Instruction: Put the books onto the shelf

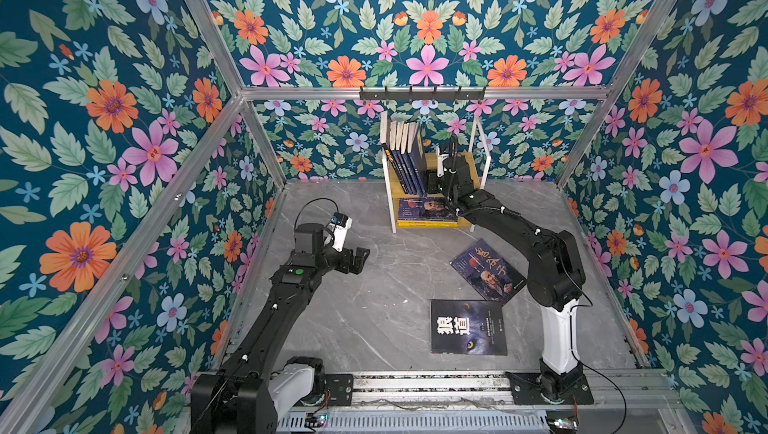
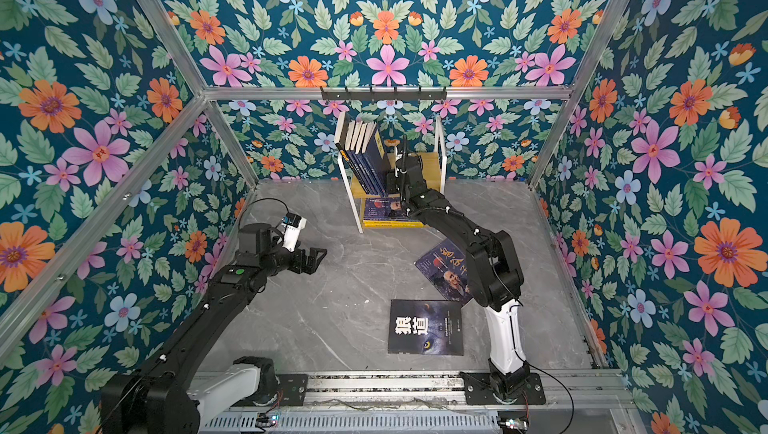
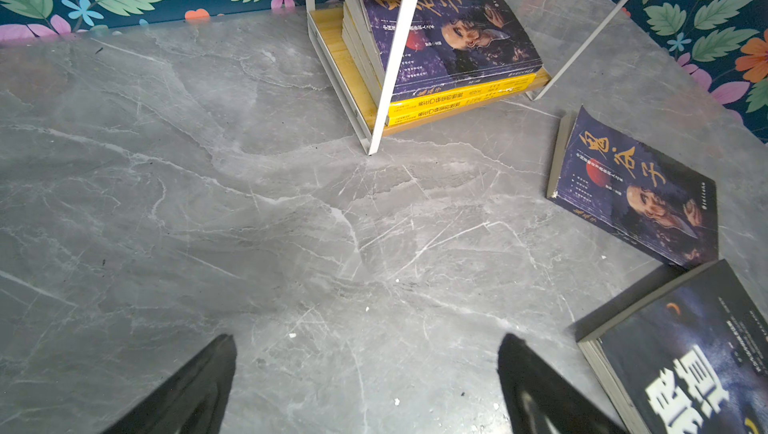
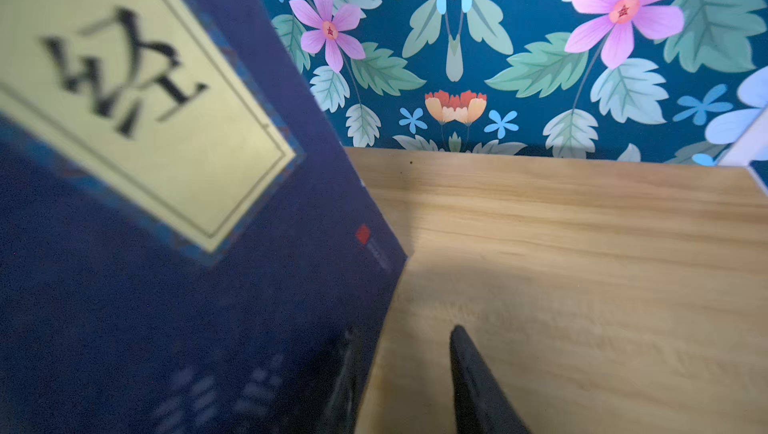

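Note:
The shelf [image 1: 388,199] stands at the back of the grey table. Several navy books [image 1: 405,162] lean upright on its upper board [image 4: 582,245], and a stack of books [image 1: 424,209] lies on the lower tier. My right gripper [image 4: 405,332] is on the upper board, open, with bare wood between its fingers and one finger against the outermost navy book [image 4: 208,265]. A portrait-cover book [image 1: 484,272] and a black wolf-eye book [image 1: 467,328] lie flat on the table. My left gripper [image 3: 368,342] hangs open and empty over the table, left of the shelf.
A black hook rail [image 1: 422,94] is fixed on the back wall above the shelf. Floral walls with aluminium struts close in three sides. The arms' base rail [image 1: 428,384] runs along the front edge. The right arm's elbow hangs over the portrait-cover book.

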You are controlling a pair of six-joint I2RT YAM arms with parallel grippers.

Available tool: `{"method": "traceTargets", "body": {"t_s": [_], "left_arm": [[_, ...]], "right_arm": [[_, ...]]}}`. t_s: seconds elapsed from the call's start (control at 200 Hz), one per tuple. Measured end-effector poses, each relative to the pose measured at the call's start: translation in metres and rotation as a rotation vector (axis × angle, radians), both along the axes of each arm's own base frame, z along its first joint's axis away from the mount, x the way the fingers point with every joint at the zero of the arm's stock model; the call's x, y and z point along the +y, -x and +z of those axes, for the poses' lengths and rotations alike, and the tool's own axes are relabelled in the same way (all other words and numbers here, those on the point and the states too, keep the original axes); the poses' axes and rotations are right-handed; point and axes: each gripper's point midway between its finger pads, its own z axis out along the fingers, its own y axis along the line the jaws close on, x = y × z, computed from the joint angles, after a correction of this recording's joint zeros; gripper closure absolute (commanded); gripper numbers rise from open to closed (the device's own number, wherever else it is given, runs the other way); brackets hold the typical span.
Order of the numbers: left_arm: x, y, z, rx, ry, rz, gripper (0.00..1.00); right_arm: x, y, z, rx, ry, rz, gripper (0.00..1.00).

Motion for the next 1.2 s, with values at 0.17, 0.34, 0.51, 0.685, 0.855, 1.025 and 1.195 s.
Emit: {"method": "traceTargets", "body": {"t_s": [0.17,0.34,0.51,0.685,0.855,1.025,1.195], "left_arm": [[0.0,0.0,0.0,-0.001,0.0,0.001,0.0],[-0.001,0.001,-0.002,0.005,0.005,-0.006,0.0],[-0.002,0.001,-0.006,0.016,0.007,-0.009,0.0],[-0.004,0.001,-0.008,0.03,0.023,-0.011,0.0],[-0.008,0.005,-0.009,0.041,0.044,-0.031,0.0],[-0.015,0.008,-0.016,0.07,0.075,-0.064,0.0],[-0.025,0.012,-0.019,0.112,0.134,-0.104,0.0]], "right_arm": [[-0.014,0.029,0.037,-0.039,-0.016,-0.012,0.59],[-0.034,0.061,0.045,-0.026,-0.021,-0.035,0.56],[-0.052,0.09,0.046,-0.02,-0.021,-0.042,0.52],[-0.062,0.107,0.053,-0.025,-0.05,-0.049,0.46],[-0.086,0.14,0.029,0.023,-0.065,-0.091,0.31],[-0.111,0.167,-0.006,0.091,-0.039,-0.141,0.21],[-0.14,0.192,-0.045,0.177,-0.037,-0.208,0.12]]}}
